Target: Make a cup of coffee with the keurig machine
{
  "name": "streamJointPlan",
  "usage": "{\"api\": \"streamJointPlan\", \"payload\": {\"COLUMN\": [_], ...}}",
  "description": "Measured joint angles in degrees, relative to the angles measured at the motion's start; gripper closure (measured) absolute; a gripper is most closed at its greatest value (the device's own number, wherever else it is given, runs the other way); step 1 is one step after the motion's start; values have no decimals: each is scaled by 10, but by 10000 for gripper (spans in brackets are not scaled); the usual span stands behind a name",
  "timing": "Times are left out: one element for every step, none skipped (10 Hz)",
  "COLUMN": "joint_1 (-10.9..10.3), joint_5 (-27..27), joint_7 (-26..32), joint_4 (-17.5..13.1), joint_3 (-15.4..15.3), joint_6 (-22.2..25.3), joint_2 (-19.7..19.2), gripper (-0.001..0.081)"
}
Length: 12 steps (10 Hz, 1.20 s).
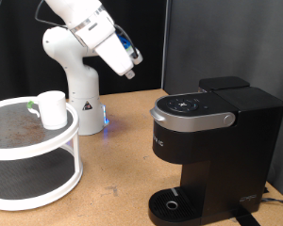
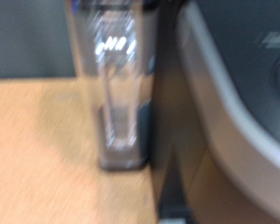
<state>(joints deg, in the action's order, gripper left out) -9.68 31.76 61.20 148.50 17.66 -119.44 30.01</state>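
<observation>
The black keurig machine (image 1: 212, 141) stands at the exterior view's right with its silver-grey lid handle (image 1: 193, 119) down and its round drip base (image 1: 170, 202) bare. The white cup (image 1: 53, 108) stands on the top tier of a white round shelf (image 1: 33, 141) at the left. My gripper (image 1: 131, 66) hangs high in the air between the two, apart from both; its fingers are too small to make out. The wrist view is blurred and shows the machine's clear water tank (image 2: 117, 84) and dark rounded body (image 2: 238, 103), with no fingers in it.
A small green bit shows at the handle of the cup on the shelf's top tier. The arm's white base (image 1: 77, 104) stands behind the shelf. The wooden table (image 1: 118, 165) lies between shelf and machine. A black curtain is at the back.
</observation>
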Motion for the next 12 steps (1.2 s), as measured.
{"api": "streamJointPlan", "payload": {"joint_1": [10, 19, 24, 25, 26, 27, 27, 30, 37, 49, 67, 87], "joint_5": [-36, -58, -64, -65, -68, -69, -69, -66, -59, -54, -56, -71], "joint_7": [0, 14, 41, 66, 81, 89, 86, 72, 54, 28, -9, -38], "joint_4": [0, -1, -2, -6, -15, -24, -20, -11, 3, 14, 19, 18], "joint_3": [-1, 5, 18, 37, 56, 68, 65, 60, 54, 54, 54, 56], "joint_6": [19, 44, 71, 102, 142, 171, 158, 126, 95, 88, 104, 142], "joint_2": [7, 20, 36, 51, 63, 68, 67, 70, 80, 97, 115, 128], "gripper": [806, 806, 806, 806, 806, 806, 806, 806, 806, 806, 806, 806]}}
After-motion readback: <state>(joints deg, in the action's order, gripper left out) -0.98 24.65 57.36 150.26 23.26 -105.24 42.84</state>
